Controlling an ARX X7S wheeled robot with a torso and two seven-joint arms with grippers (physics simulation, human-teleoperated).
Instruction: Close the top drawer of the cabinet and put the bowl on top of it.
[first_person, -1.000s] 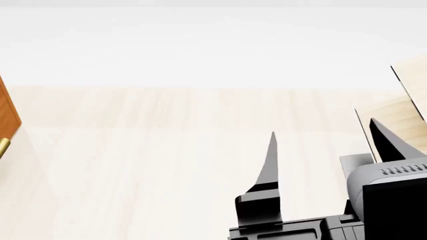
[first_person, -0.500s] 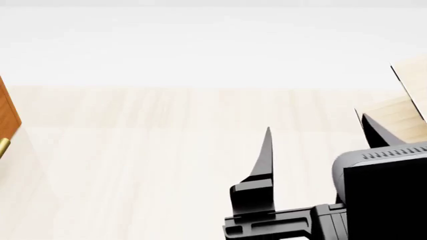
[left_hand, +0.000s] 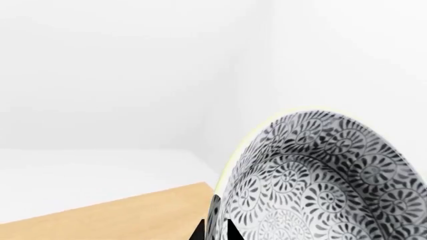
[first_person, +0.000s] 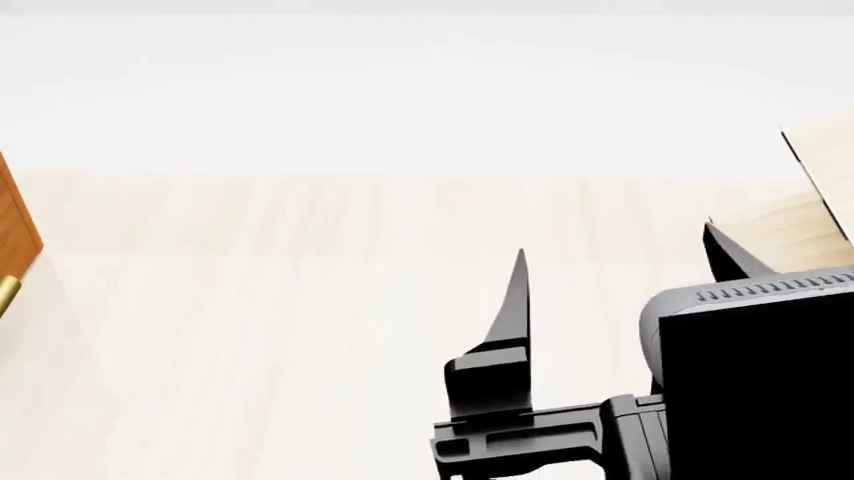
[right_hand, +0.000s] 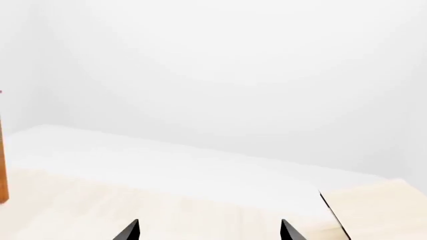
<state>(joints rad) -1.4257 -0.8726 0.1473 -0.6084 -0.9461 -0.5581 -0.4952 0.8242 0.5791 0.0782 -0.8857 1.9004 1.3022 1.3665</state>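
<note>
Black fingers of the right pincer stand wide apart w/ nothing between them; in the right wrist view its two tips just poke into frame, pale floor beyond. So that arm is free, holding nothing.

Left pincer: only a sliver of dark finger shows, right against the rim of the bowl. Bowl fills the view close to the camera, tilted, grey-blue floral inside facing the lens. Looks like it's pinched at the rim, i.e. bowl is up off any surface and carried by the left arm, but how far the fingers are closed I can't tell from this sliver. Left arm itself doesn't show in the head view.

Out from the right pincer: pale wooden structure just beyond its far finger. Well off to the other side, at the frame edge, a strip of the cabinet, reddish-brown, w/ a bit of brass handle below it. The top drawer can't be made out, so open vs shut is unknown.

Progress, as a judgement: bowl pick-up seems done; placing it on the cabinet top is not yet done. Drawer status unverified. Cabinet is barely in view, so robot prob. needs to turn toward it first.
</note>
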